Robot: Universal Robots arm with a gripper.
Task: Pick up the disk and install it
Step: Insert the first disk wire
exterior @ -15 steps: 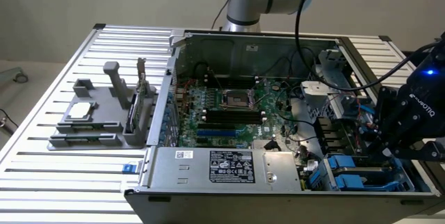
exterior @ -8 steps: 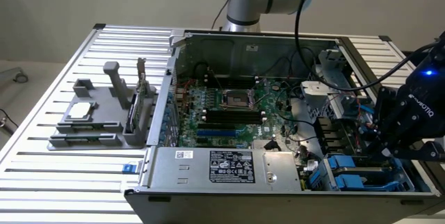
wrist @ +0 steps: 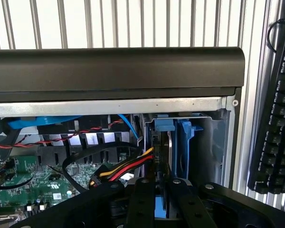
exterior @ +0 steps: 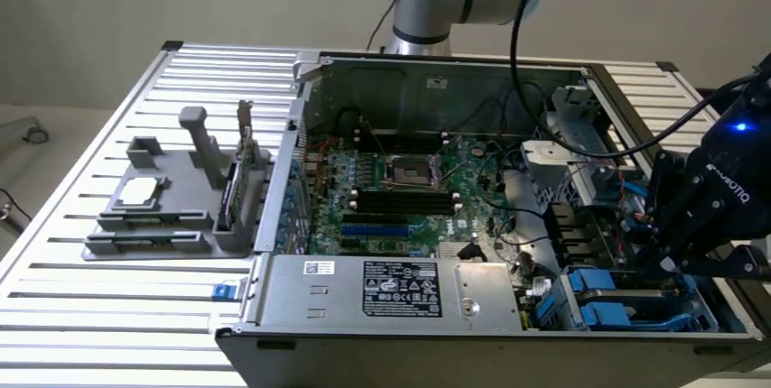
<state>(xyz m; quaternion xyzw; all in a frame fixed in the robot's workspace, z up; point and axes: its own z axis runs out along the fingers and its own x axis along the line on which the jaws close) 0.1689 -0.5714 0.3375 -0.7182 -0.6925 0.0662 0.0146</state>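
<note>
disk (wrist: 162, 210) frame glossy blue plastic; table (exterior: 72, 316) ribbed metal.

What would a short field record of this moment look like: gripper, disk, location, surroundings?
gripper: gripper shut on the disk
disk: upright, edge-on, blue frame showing between the fingers
location: drive bay corner of the open computer case, at the exterior view's right, beside another blue carrier
surroundings: grey fixture on the slatted table; keyboard beside the case

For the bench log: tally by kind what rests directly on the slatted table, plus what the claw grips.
Computer case: 1
Grey parts holder: 1
Keyboard: 1
Small blue part: 1
Disk, in the claw: 1
Total: 5
</note>
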